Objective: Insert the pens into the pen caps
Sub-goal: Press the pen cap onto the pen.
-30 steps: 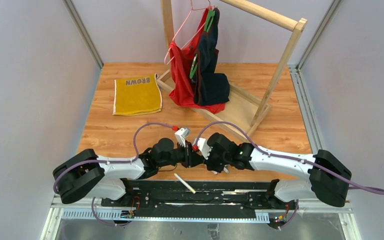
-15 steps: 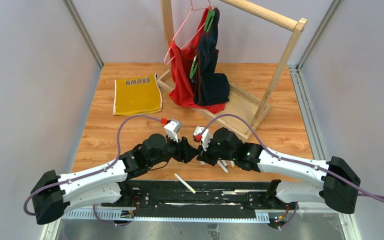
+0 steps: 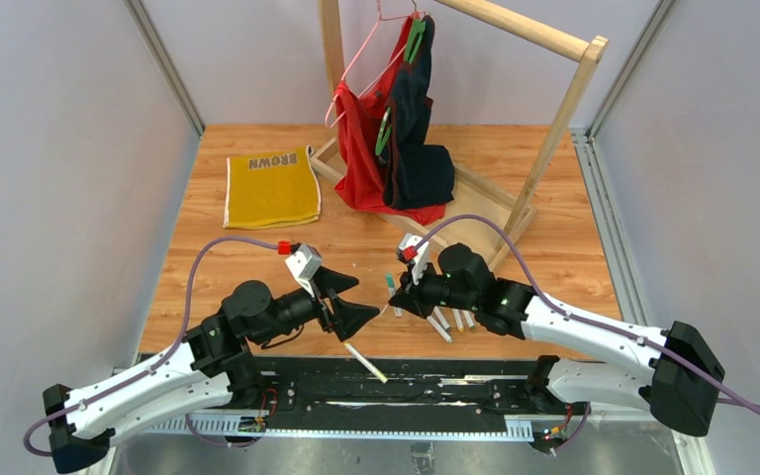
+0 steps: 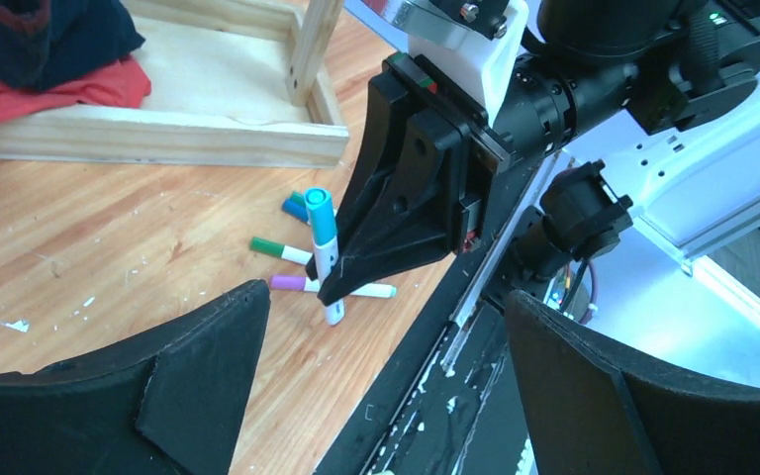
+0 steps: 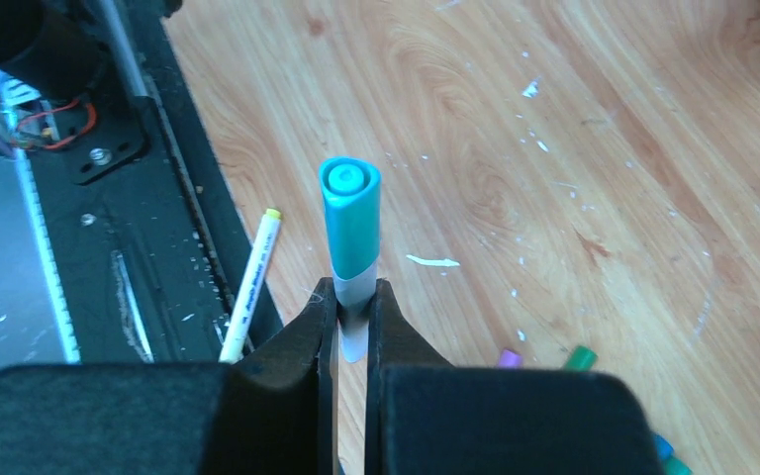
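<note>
Over the last second the left pincer (image 3: 354, 300) had let go and drawn back toward its own side. Its jaws were now spread wide and empty, where a moment before it had been pressed up against the right pincer (image 5: 350, 302). That release suggested the joining step for this pen (image 5: 354, 287) was finished. The right pincer stayed clamped on the white barrel, and the teal cap (image 5: 351, 213) sat on the upper end with no gap visible. The pen stood nearly upright, slightly tilted, well above the surface (image 3: 218, 267) near its front middle. Its lower end hung well clear of a purple pen (image 4: 356, 290) lying flat. A green pen (image 4: 282, 249) lay just beside the purple one. A yellow-tipped pen (image 5: 250, 287) rested apart on the black rail (image 5: 173, 247) at the near edge, apparently uncapped, so it was probably the next one to handle once the held pen was set down.
</note>
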Controlling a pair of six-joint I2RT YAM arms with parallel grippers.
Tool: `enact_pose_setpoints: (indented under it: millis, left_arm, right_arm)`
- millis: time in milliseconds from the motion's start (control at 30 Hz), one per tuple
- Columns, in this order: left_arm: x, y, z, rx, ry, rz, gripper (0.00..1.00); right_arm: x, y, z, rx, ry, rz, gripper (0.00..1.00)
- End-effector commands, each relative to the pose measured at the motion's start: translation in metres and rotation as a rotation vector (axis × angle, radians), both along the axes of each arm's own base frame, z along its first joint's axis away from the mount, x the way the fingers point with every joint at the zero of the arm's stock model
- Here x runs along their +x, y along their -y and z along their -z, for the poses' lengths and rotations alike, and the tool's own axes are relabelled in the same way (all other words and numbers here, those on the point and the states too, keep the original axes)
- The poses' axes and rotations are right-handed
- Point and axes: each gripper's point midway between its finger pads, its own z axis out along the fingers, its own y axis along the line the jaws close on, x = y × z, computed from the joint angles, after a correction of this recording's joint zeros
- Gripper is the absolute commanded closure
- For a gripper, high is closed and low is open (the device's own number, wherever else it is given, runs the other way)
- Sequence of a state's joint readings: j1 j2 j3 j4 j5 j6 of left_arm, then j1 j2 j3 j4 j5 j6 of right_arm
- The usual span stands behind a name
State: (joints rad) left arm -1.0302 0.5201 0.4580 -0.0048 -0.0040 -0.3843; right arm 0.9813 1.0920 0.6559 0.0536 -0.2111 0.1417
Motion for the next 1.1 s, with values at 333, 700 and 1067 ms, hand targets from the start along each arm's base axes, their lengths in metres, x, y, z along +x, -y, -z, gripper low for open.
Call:
enact_pose_setpoints:
  millis: [333, 700, 1067]
  left_arm:
    - [-0.016, 0.014, -0.027, -0.108, 0.005, 0.149, 0.28]
    - [-0.022, 0.025, -0.025, -0.140, -0.036, 0.210, 0.42]
    - [-0.021, 0.035, -0.010, -0.110, -0.080, 0.228, 0.57]
  right_arm:
    - [-0.070, -0.018, -0.033, 0.209, -0.174, -0.412, 0.99]
    - [-0.079, -0.019, -0.040, 0.230, -0.194, -0.460, 0.99]
    - [-0.079, -0.020, -0.039, 0.222, -0.205, -0.467, 0.99]
